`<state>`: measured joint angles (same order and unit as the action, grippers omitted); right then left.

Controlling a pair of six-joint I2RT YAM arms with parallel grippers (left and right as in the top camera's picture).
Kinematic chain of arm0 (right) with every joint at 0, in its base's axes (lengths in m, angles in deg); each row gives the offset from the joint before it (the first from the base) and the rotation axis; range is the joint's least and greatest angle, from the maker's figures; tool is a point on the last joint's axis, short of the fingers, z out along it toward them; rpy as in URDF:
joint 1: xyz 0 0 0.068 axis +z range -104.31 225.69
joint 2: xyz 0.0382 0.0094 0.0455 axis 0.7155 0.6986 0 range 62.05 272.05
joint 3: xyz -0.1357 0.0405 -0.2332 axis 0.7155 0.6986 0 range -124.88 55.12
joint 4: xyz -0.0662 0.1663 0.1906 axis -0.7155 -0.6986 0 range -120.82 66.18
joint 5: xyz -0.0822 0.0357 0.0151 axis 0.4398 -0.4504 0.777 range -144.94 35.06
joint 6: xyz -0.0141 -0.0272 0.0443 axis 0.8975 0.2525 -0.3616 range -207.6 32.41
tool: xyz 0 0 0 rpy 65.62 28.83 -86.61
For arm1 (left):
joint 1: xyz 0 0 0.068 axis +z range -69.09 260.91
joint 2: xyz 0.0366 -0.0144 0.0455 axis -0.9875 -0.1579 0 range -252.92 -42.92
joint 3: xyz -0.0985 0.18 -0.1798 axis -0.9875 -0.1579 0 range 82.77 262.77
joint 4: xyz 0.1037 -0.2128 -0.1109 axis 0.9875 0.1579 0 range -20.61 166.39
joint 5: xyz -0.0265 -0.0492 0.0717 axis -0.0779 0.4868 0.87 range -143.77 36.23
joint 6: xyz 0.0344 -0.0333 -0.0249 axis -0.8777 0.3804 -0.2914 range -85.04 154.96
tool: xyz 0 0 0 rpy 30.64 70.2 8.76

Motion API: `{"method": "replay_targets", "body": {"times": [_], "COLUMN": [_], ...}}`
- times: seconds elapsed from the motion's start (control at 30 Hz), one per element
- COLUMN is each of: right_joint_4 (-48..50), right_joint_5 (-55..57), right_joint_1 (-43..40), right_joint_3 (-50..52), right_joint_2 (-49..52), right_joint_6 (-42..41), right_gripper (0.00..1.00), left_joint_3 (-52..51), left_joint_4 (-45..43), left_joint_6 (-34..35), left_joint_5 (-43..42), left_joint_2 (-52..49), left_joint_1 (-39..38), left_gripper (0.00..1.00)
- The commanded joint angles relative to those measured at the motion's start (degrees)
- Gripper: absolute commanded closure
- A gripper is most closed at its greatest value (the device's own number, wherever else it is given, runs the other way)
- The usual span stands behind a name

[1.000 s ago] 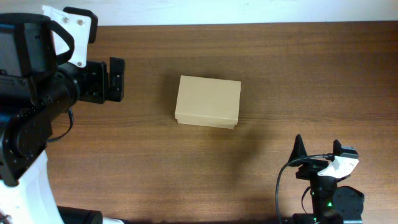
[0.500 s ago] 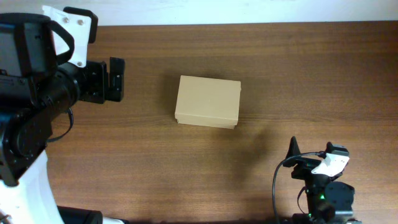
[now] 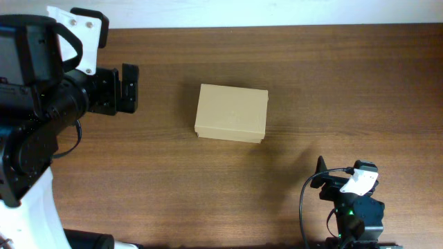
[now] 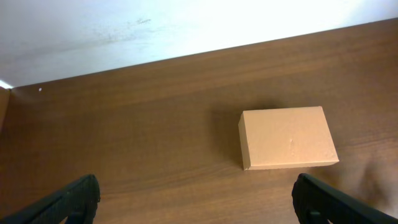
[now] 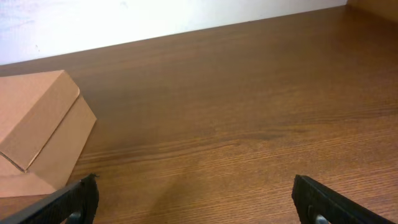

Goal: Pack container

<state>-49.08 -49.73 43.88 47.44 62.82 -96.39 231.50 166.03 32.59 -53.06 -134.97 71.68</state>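
Observation:
The container (image 3: pixel 231 113) is a plain tan cardboard box with its lid shut, lying flat in the middle of the wooden table. It also shows in the left wrist view (image 4: pixel 288 137) and in the right wrist view (image 5: pixel 38 130). My left gripper (image 3: pixel 129 88) is open and empty, at the left, well apart from the box; its finger tips frame bare table in the left wrist view (image 4: pixel 199 202). My right gripper (image 3: pixel 340 178) is open and empty near the front right edge, below and right of the box, with its tips over bare wood in the right wrist view (image 5: pixel 199 202).
The wooden table (image 3: pixel 346 83) ends at a white wall along the far edge (image 4: pixel 124 31). The left arm's bulky black and white body (image 3: pixel 41 104) fills the left side. A black cable (image 3: pixel 304 207) loops beside the right arm's base.
My right gripper has come down lower over the table and shifted a little to the left in the overhead view. The left arm and the box have not moved.

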Motion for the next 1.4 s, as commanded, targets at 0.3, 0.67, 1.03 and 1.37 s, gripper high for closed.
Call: {"method": "replay_targets", "body": {"times": [0.3, 0.67, 1.03, 1.37], "right_joint_4": [0.04, 0.04, 0.04, 0.04], "right_joint_5": [1.29, 1.29, 1.29, 1.29], "right_joint_1": [-0.52, -0.52, -0.52, -0.52], "right_joint_3": [0.44, 0.44, 0.42, 0.42], "right_joint_2": [-0.63, -0.63, -0.63, -0.63], "right_joint_6": [0.15, 0.13, 0.13, 0.15], "right_gripper": [0.01, 0.01, 0.01, 0.01], "left_joint_3": [0.04, 0.04, -0.98, -35.80], "left_joint_4": [0.00, 0.00, -0.04, -28.15], "left_joint_6": [0.17, 0.17, -0.35, -1.57], "left_joint_5": [0.20, 0.17, 0.92, 4.72], "left_joint_2": [-0.17, -0.17, 3.06, 26.91], "left_joint_1": [0.02, 0.02, 0.04, 1.36], "left_gripper": [0.00, 0.00, 0.00, 0.00]}}
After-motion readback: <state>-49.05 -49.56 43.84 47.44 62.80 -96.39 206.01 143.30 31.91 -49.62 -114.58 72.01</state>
